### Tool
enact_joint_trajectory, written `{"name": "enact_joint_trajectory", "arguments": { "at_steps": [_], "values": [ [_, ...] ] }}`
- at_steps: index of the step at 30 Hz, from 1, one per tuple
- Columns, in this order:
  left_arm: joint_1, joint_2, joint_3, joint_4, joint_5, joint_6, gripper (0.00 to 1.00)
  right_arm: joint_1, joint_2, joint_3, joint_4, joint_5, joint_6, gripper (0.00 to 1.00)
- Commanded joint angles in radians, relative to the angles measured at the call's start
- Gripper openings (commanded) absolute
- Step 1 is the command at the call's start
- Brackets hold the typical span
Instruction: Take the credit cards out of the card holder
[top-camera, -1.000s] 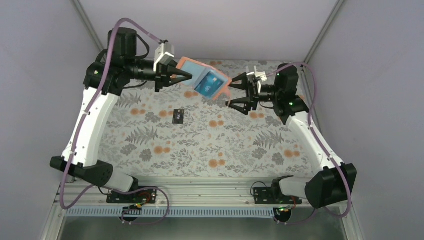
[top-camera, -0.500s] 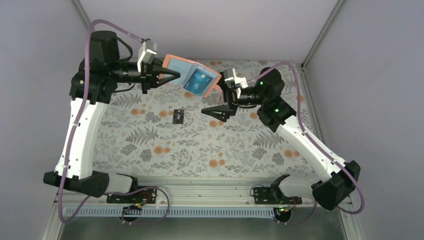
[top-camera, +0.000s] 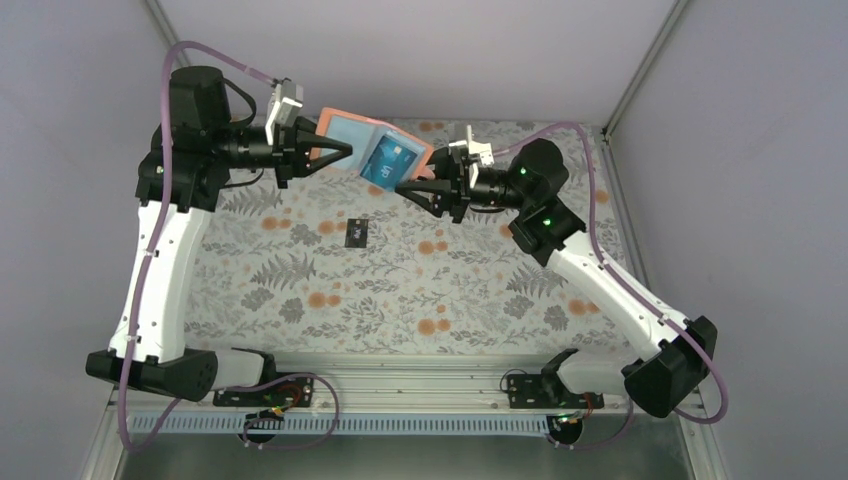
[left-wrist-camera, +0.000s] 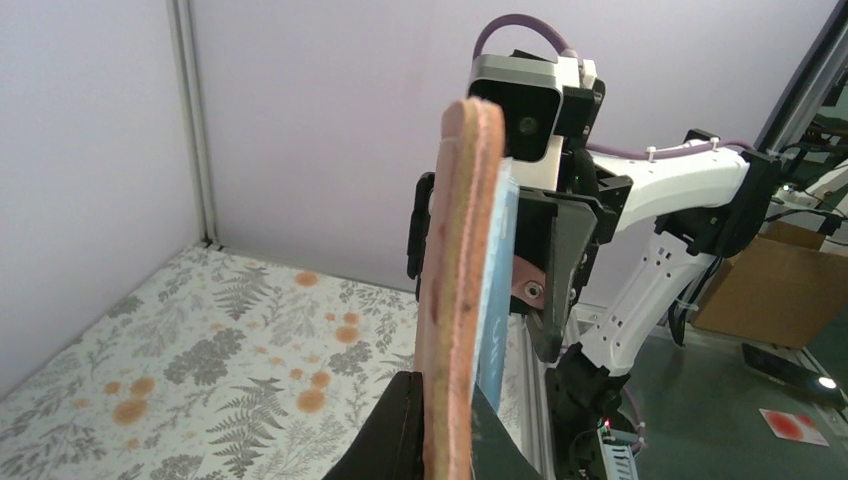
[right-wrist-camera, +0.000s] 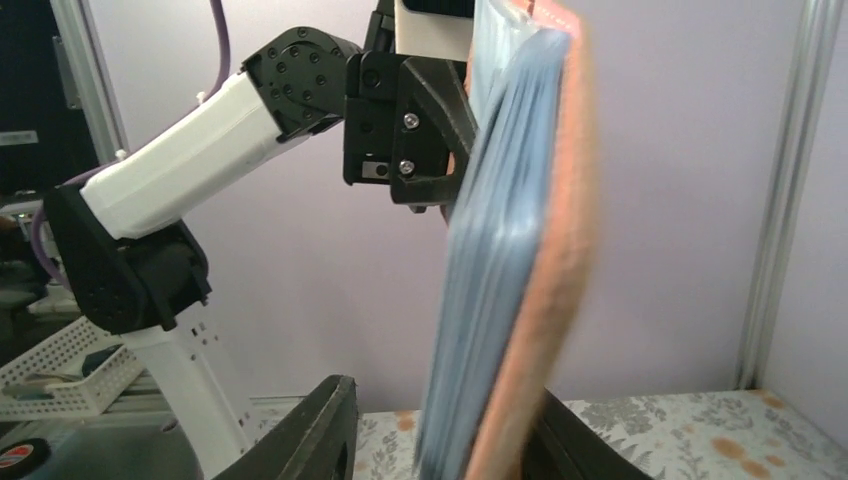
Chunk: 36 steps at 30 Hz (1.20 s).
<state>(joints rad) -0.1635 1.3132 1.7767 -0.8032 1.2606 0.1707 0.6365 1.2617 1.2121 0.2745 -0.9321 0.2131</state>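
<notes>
I hold my left gripper high, clamped on the open card holder; my right gripper, level opposite, straddles its other edge, jaws apart.

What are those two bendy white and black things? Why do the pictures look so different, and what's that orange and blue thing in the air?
Those are two robot arms, bolted at the near edge of a flowery table. The wide picture comes from a camera up above. The other two come from small cameras on each arm's wrist, looking along its own fingers. Each arm ends in a two-finger tool. The left tool pinches an open card holder up in the air. It is tan outside and light blue inside, with a blue card in a pocket. The right tool is open, with a finger on each side of the holder's other edge. One black card lies on the table.
</notes>
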Motion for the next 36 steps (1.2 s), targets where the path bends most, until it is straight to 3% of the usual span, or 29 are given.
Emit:
{"name": "enact_joint_trajectory", "arguments": {
  "at_steps": [1, 3, 6, 10, 11, 13, 15, 17, 21, 27, 29, 33, 36],
  "values": [
    [0.010, -0.013, -0.015, 0.033, 0.038, -0.024, 0.02, 0.009, 0.011, 0.034, 0.014, 0.062, 0.038, 0.35],
    [0.011, -0.015, -0.019, 0.034, 0.044, -0.024, 0.02, 0.009, 0.028, 0.056, -0.011, 0.057, 0.044, 0.27],
    [0.016, -0.017, -0.019, 0.033, 0.053, -0.023, 0.02, 0.008, 0.037, 0.076, -0.035, 0.066, 0.044, 0.05],
    [0.030, -0.020, -0.019, 0.036, 0.029, -0.028, 0.03, 0.008, 0.025, 0.071, -0.076, 0.084, 0.020, 0.04],
    [0.033, -0.020, -0.019, 0.037, -0.003, -0.034, 0.10, 0.006, 0.022, 0.073, -0.092, 0.091, 0.013, 0.04],
    [0.048, -0.020, -0.016, 0.036, -0.104, -0.050, 0.39, 0.006, 0.021, 0.092, -0.148, 0.111, -0.003, 0.04],
    [0.058, -0.018, -0.006, 0.028, -0.243, -0.056, 0.59, 0.005, 0.033, 0.132, -0.238, 0.151, -0.017, 0.04],
    [0.070, -0.017, 0.019, 0.021, -0.410, -0.060, 0.65, -0.006, 0.057, 0.185, -0.364, 0.231, -0.006, 0.04],
    [0.081, -0.017, 0.088, 0.008, -0.553, -0.045, 0.68, -0.067, 0.132, 0.285, -0.594, 0.425, 0.090, 0.04],
    [0.081, -0.019, 0.182, -0.029, -0.515, 0.018, 0.69, -0.097, 0.195, 0.290, -0.670, 0.519, 0.138, 0.04],
    [0.082, -0.020, 0.196, -0.042, -0.428, 0.042, 0.66, -0.097, 0.199, 0.290, -0.665, 0.500, 0.126, 0.04],
    [0.068, -0.022, -0.002, 0.026, 0.022, 0.030, 0.61, -0.092, 0.205, 0.292, -0.623, 0.331, 0.065, 0.04],
    [0.032, -0.009, -0.123, 0.071, -0.043, 0.001, 0.57, -0.077, 0.209, 0.298, -0.615, 0.248, 0.017, 0.04]
  ]
}}
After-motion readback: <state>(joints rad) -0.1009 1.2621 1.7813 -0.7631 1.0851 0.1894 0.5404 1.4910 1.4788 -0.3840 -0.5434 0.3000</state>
